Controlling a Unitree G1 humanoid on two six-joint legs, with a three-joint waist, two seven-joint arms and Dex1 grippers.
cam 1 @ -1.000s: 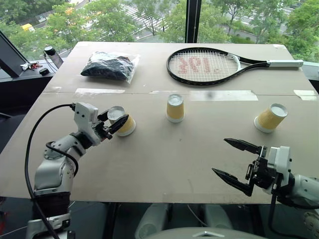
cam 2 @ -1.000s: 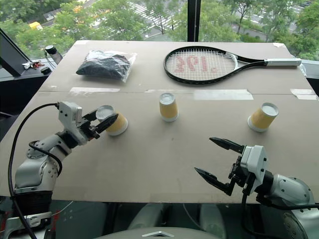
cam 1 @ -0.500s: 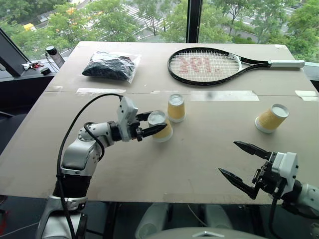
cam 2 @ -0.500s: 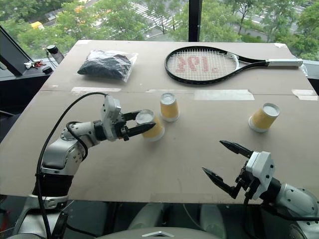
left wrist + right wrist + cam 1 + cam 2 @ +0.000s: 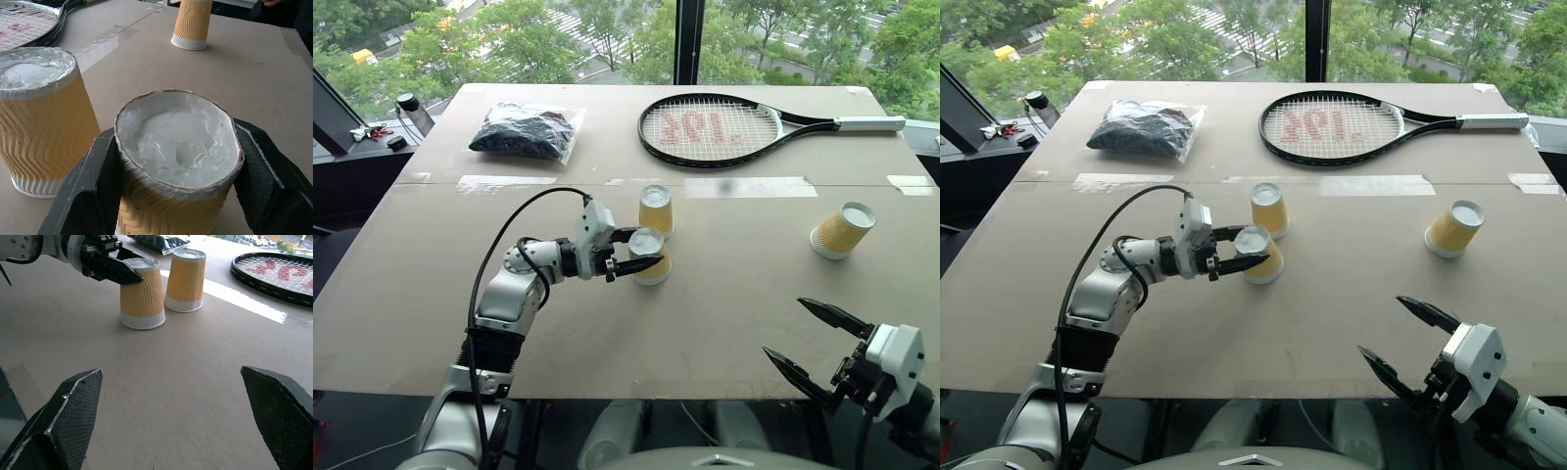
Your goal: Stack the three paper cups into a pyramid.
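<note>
The left gripper (image 5: pixel 641 252) is clamped on an upside-down cup (image 5: pixel 651 258), just beside a second cup (image 5: pixel 656 210). The right gripper (image 5: pixel 818 341) stands wide apart, holding nothing.

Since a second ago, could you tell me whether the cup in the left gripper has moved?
Yes. The left gripper carried its cup rightward across the table, up beside the middle cup below the racket.

Two cups (image 5: pixel 653 227) stand side by side; third cup (image 5: pixel 843 230) far right.
</note>
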